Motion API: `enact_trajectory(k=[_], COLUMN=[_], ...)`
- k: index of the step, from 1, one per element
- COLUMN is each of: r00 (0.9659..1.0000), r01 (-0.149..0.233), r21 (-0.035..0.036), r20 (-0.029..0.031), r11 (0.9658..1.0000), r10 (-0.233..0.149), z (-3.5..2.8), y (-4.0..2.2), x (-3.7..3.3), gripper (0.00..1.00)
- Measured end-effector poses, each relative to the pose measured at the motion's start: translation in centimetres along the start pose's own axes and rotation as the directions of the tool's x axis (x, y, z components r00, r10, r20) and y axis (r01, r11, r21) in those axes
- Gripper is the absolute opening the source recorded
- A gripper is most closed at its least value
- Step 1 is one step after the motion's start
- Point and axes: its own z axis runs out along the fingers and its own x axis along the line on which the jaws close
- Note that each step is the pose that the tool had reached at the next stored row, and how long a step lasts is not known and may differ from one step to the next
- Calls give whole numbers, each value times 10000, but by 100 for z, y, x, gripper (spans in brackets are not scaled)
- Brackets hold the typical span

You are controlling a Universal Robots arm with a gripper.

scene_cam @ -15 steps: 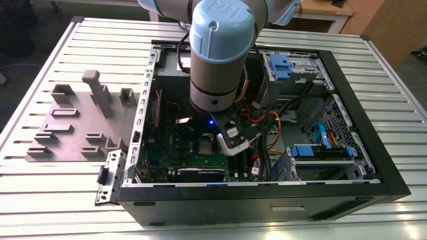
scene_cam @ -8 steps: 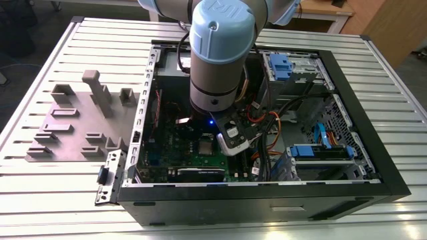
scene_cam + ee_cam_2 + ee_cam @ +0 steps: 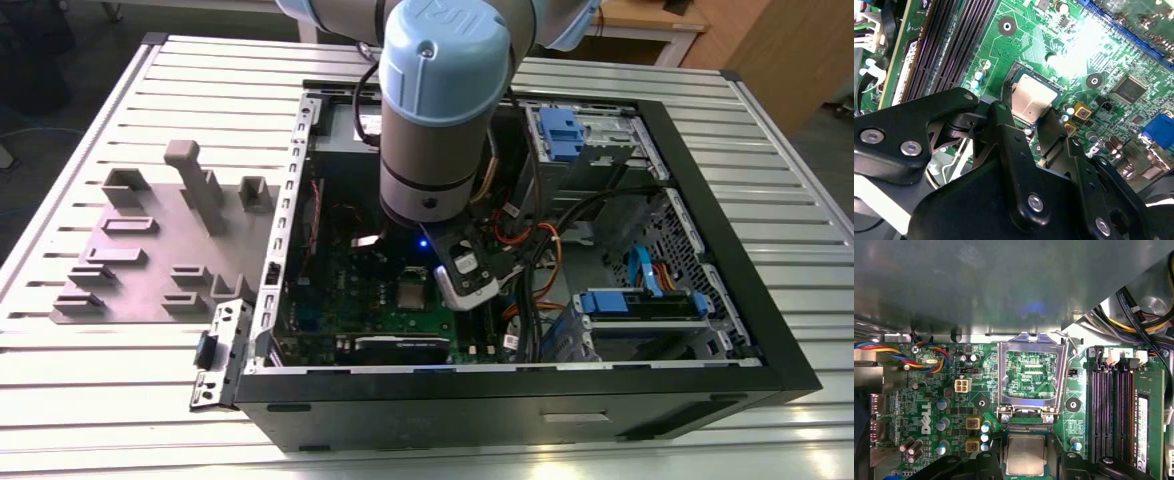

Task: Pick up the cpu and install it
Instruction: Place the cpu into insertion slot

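Note:
The cpu (image 3: 1033, 101) is a small square chip with a silvery top. It lies level in the socket on the green motherboard (image 3: 1029, 40), and in the first wrist view the cpu (image 3: 1025, 454) sits just below the raised silver socket frame (image 3: 1002, 375). My gripper (image 3: 1030, 103) straddles it, with a black finger (image 3: 1004, 112) against one edge and the other finger against the opposite edge, shut on the chip. In the exterior view my gripper (image 3: 465, 283) reaches down into the open computer case (image 3: 721, 330).
Dark memory slots (image 3: 1114, 410) run beside the socket, and bundles of coloured cables (image 3: 929, 355) lie at the board's edge. Blue drive brackets (image 3: 638, 300) and orange cables fill the case's other half. A grey holder plate with blocks (image 3: 160, 240) lies on the slatted table at the exterior view's left.

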Motion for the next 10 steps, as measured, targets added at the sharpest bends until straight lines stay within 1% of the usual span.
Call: enact_trajectory(k=[10], r00=[10000], r01=[36], r21=[-6], r20=[0], r11=[10000], r10=[-36], z=[-3], y=[0], x=[0], gripper=[45])
